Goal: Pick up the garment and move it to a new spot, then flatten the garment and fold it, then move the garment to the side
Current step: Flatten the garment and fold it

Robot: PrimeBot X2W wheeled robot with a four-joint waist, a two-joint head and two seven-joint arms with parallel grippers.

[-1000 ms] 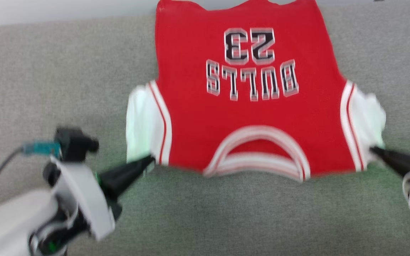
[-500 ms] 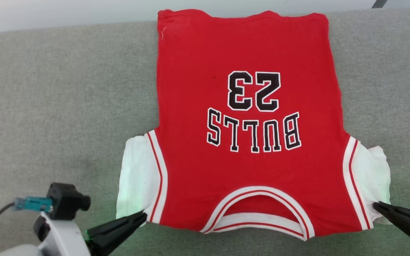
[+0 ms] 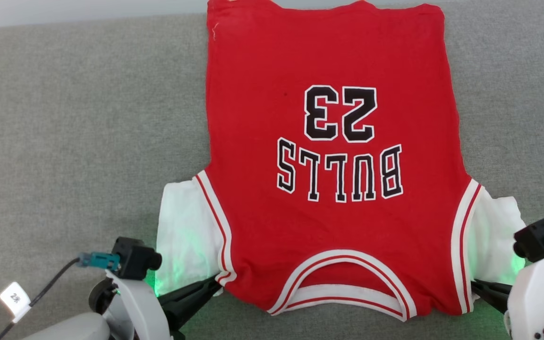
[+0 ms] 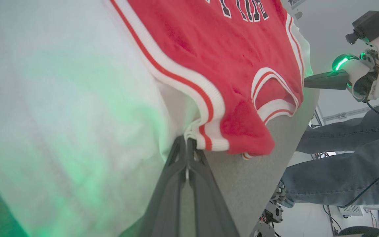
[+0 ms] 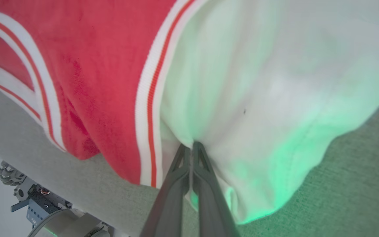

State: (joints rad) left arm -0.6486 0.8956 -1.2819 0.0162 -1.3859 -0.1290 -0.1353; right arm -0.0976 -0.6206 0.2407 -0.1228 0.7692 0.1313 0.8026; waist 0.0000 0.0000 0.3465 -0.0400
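Observation:
The garment (image 3: pixel 328 236), a red jersey with white sleeves, lies spread on the grey padded surface (image 3: pixel 78 141). Its "BULLS 23" lettering reads upside down, with the collar nearest me and the hem at the far edge. My left gripper (image 3: pixel 218 281) is shut on the near corner of the left shoulder, where the striped trim meets the white sleeve (image 4: pixel 77 98); the left wrist view shows the pinch (image 4: pixel 187 140). My right gripper (image 3: pixel 474 283) is shut on the white cloth beside the right shoulder trim, with its tips (image 5: pixel 192 144) buried in the right sleeve (image 5: pixel 275 82).
The grey surface stretches wide to the left and right of the garment. Its near edge runs just below the collar (image 4: pixel 258 171). A person's legs in jeans (image 4: pixel 341 171) stand beyond that edge. A cable with a white tag (image 3: pixel 14 297) trails from my left wrist.
The head view has shifted, and both wrists now reach further into it. Both grippers stay pinched on the garment's shoulder corners, and the garment lies flatter than a second ago.

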